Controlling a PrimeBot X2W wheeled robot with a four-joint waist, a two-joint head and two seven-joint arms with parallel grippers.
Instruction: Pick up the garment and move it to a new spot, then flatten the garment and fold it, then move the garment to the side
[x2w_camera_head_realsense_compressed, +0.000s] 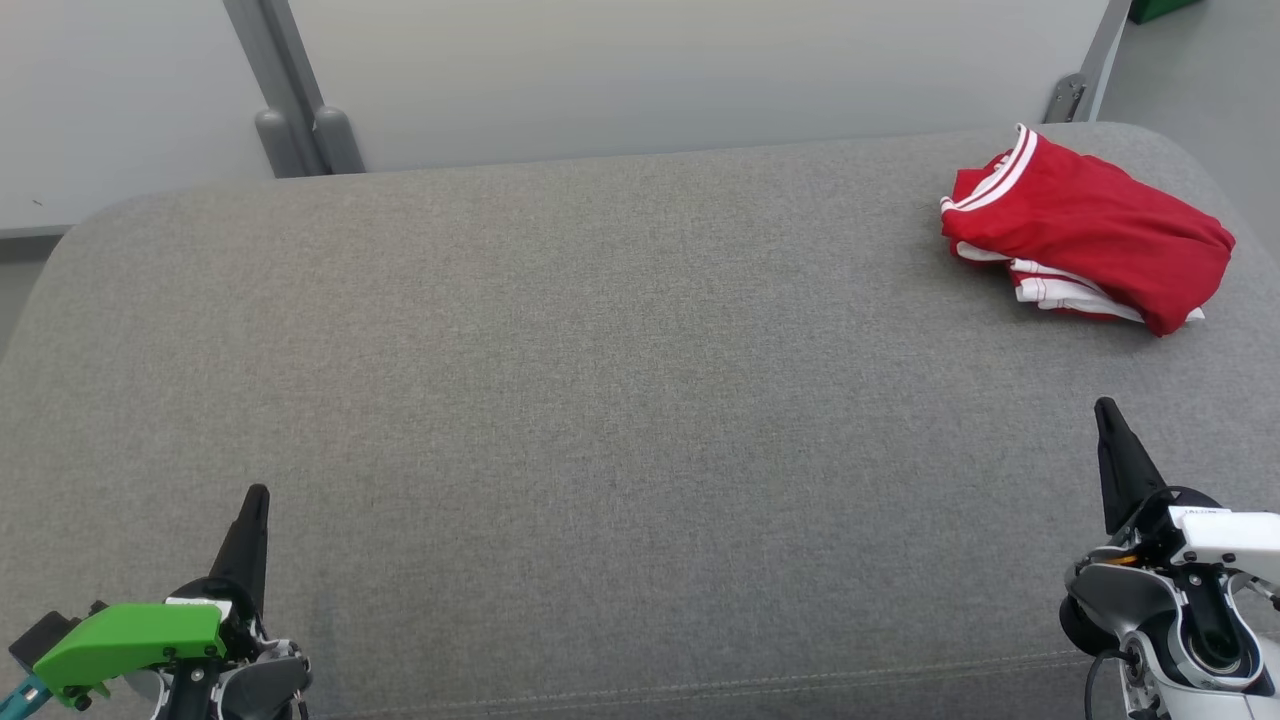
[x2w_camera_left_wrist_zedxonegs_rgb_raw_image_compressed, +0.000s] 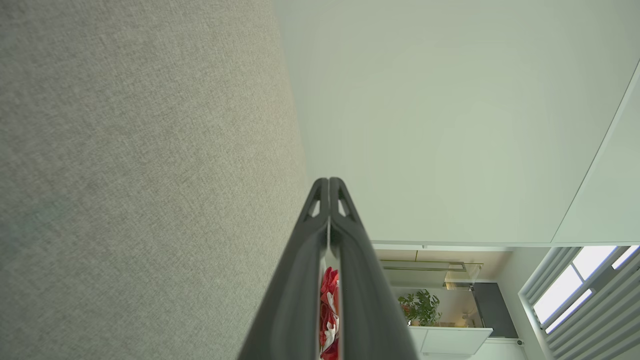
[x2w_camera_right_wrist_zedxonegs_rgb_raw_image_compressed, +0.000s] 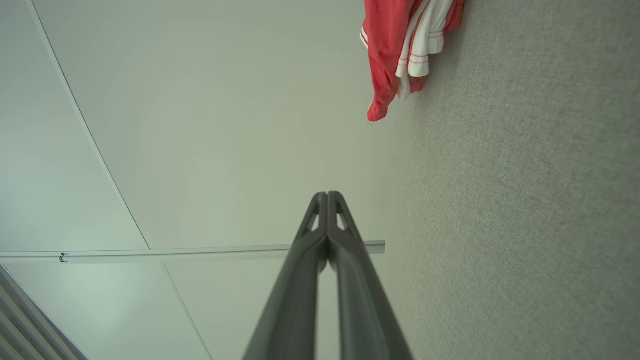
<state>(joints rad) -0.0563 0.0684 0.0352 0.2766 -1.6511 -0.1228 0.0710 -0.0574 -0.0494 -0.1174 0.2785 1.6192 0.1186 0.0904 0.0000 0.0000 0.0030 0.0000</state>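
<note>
garment (x2w_camera_left_wrist_zedxonegs_rgb_raw_image_compressed: 329, 295) mostly hidden behind left claw (x2w_camera_left_wrist_zedxonegs_rgb_raw_image_compressed: 329, 180), its upper part cut off at right wrist view's top edge

readable text: none | tiny label (x2w_camera_head_realsense_compressed: 1199, 511) on white wrist housing (x2w_camera_head_realsense_compressed: 1235, 540): too blurred to read

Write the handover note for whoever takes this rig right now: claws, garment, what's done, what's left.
Left claw: shut, empty, at the near left over the grey cushion.
Right claw: shut, empty, at the near right.
Garment: red with white trim, in a compact layered bundle at the cushion's far right corner, apart from both claws.
Done: it looks loosely folded and set aside, but I cannot tell whether this is the finish or the start.
Left: if unstarted, everything; otherwise perhaps only tidying the fold.
</note>
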